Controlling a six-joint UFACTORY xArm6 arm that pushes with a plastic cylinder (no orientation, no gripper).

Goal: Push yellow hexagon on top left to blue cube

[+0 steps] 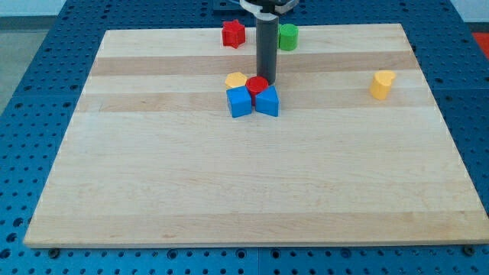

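Note:
A yellow hexagon lies near the board's upper middle, touching the top of a blue cube. A red round block sits right of the hexagon, above a second blue block that stands just right of the cube. My tip stands at the red block's upper right edge, right of the yellow hexagon, with the dark rod rising straight above it.
A red star-like block and a green round block sit at the board's top edge, left and right of the rod. A yellow heart-like block stands alone at the view's right. The wooden board lies on a blue perforated table.

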